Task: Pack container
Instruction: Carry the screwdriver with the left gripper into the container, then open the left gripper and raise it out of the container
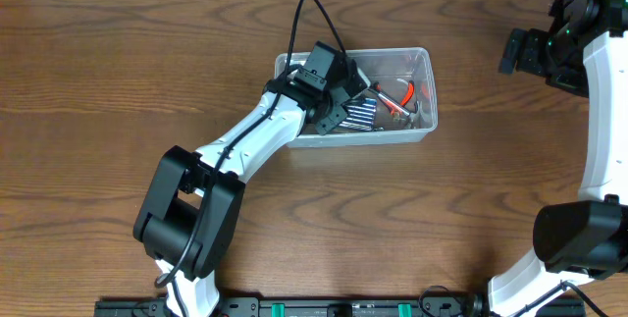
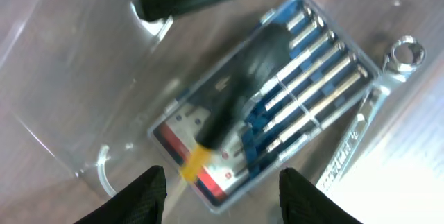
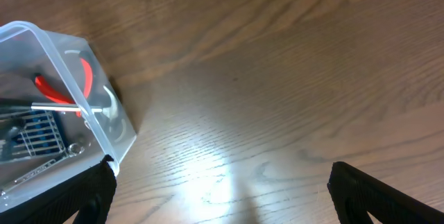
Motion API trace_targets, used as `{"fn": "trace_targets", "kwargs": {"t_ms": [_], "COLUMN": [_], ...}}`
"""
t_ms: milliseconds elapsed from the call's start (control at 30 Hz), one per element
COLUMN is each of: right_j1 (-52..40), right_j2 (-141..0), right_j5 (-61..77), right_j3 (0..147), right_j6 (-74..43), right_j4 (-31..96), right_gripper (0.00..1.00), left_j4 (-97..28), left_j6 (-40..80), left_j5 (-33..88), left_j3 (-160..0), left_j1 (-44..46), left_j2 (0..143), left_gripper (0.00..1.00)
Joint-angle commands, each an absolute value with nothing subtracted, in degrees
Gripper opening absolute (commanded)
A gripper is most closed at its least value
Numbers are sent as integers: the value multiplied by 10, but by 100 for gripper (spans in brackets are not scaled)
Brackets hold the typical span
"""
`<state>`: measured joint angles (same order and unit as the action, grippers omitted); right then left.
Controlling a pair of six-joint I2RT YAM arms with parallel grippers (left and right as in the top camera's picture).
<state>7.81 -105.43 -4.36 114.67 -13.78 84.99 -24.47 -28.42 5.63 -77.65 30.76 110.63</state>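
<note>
The clear plastic container [image 1: 424,91] stands on the wood table at centre. Inside it lie a clear case of silver-handled precision screwdrivers [image 2: 305,92], a black-handled tool with a yellow band [image 2: 236,99] resting across the case, a silver wrench [image 2: 388,78] and red-handled pliers [image 1: 404,94]. My left gripper [image 2: 222,189] is open and empty, hovering inside the container just above the screwdriver case. My right gripper [image 3: 218,189] is open and empty over bare table to the right of the container [image 3: 66,78], at the far right of the overhead view [image 1: 535,54].
The wood table [image 1: 118,81] stretches around the container. The left arm [image 1: 245,145] reaches diagonally from the front left into the container. The right arm [image 1: 599,111] stands along the right edge.
</note>
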Motion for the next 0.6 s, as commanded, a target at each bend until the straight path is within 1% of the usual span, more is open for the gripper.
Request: {"fn": "trace_targets", "kwargs": {"t_ms": [0,133,333,400,433,533,567], "right_j1": [83,82,79,71,67,48,40], "right_j2": [-1058,-1058,-1058,-1058,-1058,-1058,-1058], "right_j5": [-45,-45,-44,-45,-45,-44,-44], "right_j3": [1145,1145,1145,1145,1145,1145,1145], "right_j6": [-130,-114,-79,-55,-47,-24,-12], "right_j4": [851,851,826,808,799,752,732], "right_gripper": [99,99,99,99,99,99,99], "left_j4": [-266,-281,-280,-280,-282,-287,-289], "left_j6": [-279,-238,-230,-214,-201,-145,-120], "left_j5": [55,47,22,6,2,2,2], "left_j3": [-780,-782,-791,-794,-794,-794,-794], "left_j1": [306,305,294,282,272,231,212], "left_j2": [1103,1069,971,944,929,897,889], "left_gripper": [54,58,62,67,71,96,99]}}
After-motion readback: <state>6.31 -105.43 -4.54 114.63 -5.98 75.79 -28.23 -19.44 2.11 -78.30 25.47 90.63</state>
